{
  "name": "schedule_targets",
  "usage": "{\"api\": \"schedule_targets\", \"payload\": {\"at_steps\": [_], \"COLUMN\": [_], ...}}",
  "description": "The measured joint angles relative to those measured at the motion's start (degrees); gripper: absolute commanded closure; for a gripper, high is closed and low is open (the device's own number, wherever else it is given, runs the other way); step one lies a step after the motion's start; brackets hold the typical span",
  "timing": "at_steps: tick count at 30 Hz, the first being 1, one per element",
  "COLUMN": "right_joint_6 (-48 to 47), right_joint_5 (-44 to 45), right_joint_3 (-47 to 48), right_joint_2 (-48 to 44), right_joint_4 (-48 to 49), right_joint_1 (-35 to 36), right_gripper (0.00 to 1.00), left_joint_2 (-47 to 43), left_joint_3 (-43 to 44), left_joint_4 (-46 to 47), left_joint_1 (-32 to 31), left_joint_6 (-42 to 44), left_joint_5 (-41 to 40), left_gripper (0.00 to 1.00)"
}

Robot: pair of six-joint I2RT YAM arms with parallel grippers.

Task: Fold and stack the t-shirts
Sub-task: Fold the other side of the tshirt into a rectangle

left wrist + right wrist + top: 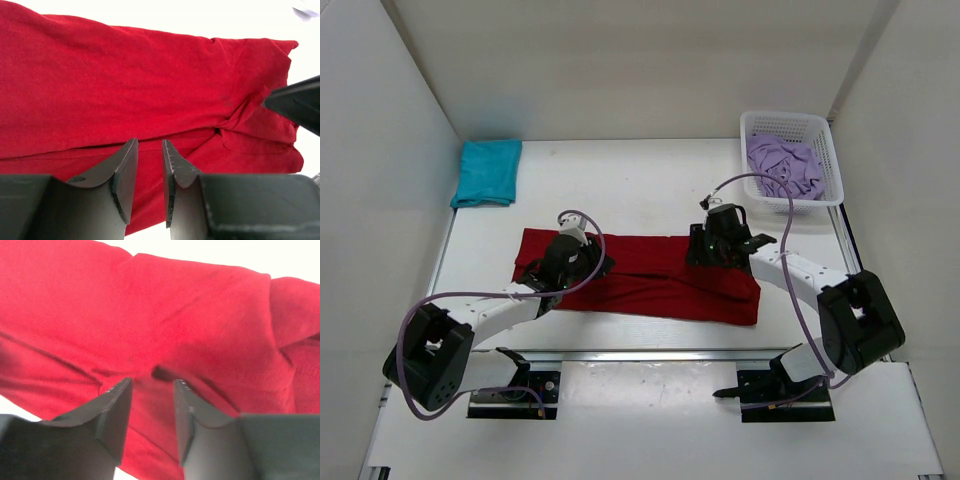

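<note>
Left gripper [149, 146] and right gripper [152, 384] hover mid-frame over the red shirt [650, 280], jaws parted, seemingly gripping nothing.

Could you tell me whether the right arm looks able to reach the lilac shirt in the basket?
Probably yes: the lilac shirt lies in the open-topped basket just beyond the right gripper, and nothing stands between them.

Your top camera looked down from behind the near edge across the whole table [640, 190], while both wrist cameras faced the dark red shirt [650, 285] up close, perhaps overlapping at its middle.
</note>
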Motion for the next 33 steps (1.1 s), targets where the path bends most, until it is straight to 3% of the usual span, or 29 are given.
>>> {"api": "schedule_targets", "payload": {"at_steps": [2, 6, 7, 10, 18, 25, 29, 33], "right_joint_6": [-0.4, -1.2, -1.4, -1.9, -0.5, 6.6, 11.1, 12.5], "right_joint_5": [0.8, 2.1, 2.3, 3.0, 4.5, 6.6, 5.1, 3.2], "right_joint_3": [1.3, 2.5, 2.6, 2.7, 0.3, -5.6, -8.3, -8.0], "right_joint_2": [1.5, 2.8, 2.9, 3.7, 0.6, -6.1, -7.8, -10.2], "right_joint_4": [-0.4, -0.5, -0.5, -0.6, -2.1, -5.5, -5.8, -7.1], "right_joint_1": [0.2, 0.7, 0.7, 1.3, 5.9, 15.1, 17.3, 18.4], "right_gripper": [0.65, 0.77, 0.87, 1.00, 1.00, 1.00, 0.76, 0.77], "left_joint_2": [0.1, 0.3, 0.3, 0.4, 0.4, 2.3, 3.4, 3.5], "left_joint_3": [-0.3, -0.8, -0.9, -1.0, -1.8, -1.7, -1.1, 0.4], "left_joint_4": [0.6, 2.0, 2.4, 3.1, 4.2, 5.9, 5.9, 5.7], "left_joint_1": [-0.2, -0.3, -0.4, -0.6, -1.3, -1.8, -2.1, -1.4], "left_joint_6": [-0.2, -0.7, -0.7, -0.9, -1.5, -2.1, -2.2, -2.2], "left_joint_5": [0.3, 0.5, 0.5, 0.7, 1.1, 2.0, 2.6, 3.4], "left_gripper": [0.63, 0.63, 0.64, 0.64, 0.64, 0.64, 0.65, 0.63]}}
